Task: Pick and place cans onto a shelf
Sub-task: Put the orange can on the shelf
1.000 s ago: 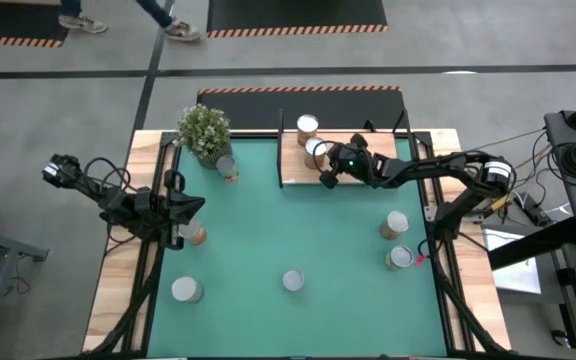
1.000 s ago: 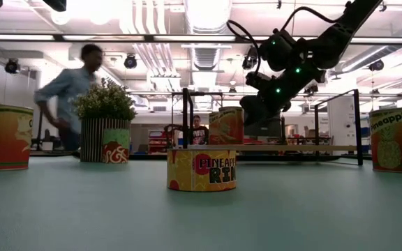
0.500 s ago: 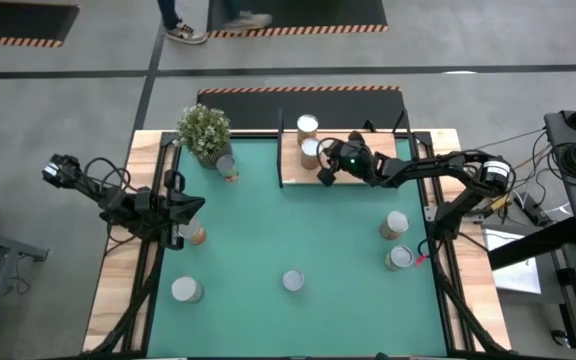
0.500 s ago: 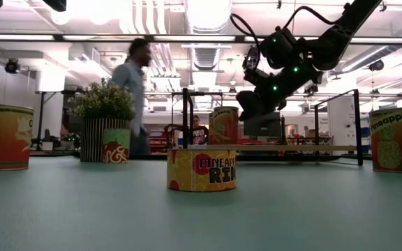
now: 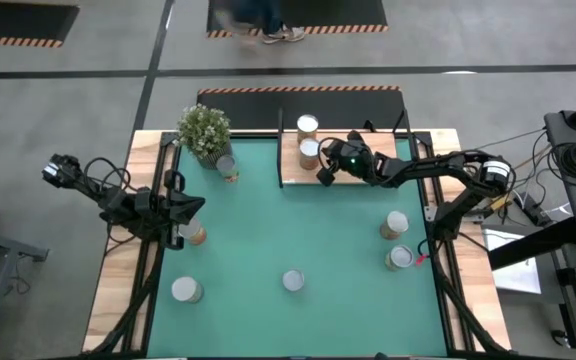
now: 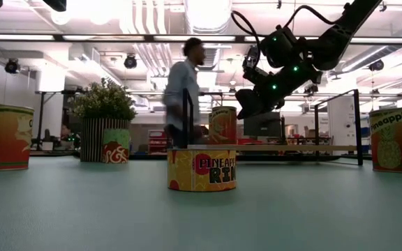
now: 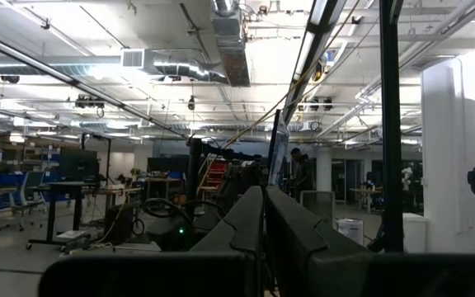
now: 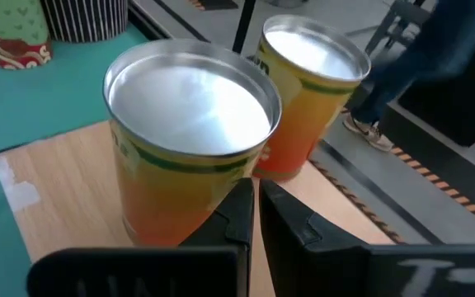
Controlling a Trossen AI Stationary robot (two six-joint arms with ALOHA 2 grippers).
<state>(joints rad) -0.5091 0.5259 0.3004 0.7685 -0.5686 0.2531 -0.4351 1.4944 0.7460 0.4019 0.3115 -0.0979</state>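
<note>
High view: I see the right gripper (image 5: 325,174) over the shelf (image 5: 293,172) at the table's far edge, fingers pressed together and holding nothing. Two cans stand on the shelf: one (image 5: 308,126) at its far side, another (image 5: 310,150) just beside the gripper. The left gripper (image 5: 190,205) waits at the green mat's (image 5: 298,225) left edge, fingers together, next to a can (image 5: 195,233). More cans stand on the mat: one (image 5: 228,167) beside the potted plant (image 5: 204,131) at the far left corner, one (image 5: 186,290) near the near left corner, one (image 5: 293,280) by the near edge, and two (image 5: 396,223) (image 5: 401,257) along the right edge.

Low view: the right gripper (image 6: 246,106) hangs above the shelf board (image 6: 285,148), beside a shelf can (image 6: 223,125). A pineapple-ring can (image 6: 202,169) stands mid-mat. A person (image 6: 183,94) is behind the table.

Left wrist view: the left gripper's fingers (image 7: 246,223) meet, with only the room beyond.

Right wrist view: the right gripper's closed fingers (image 8: 239,216) point at the nearer shelf can (image 8: 190,140), upright on the wood; I cannot tell whether they touch it. The second can (image 8: 307,99) stands just behind it.
</note>
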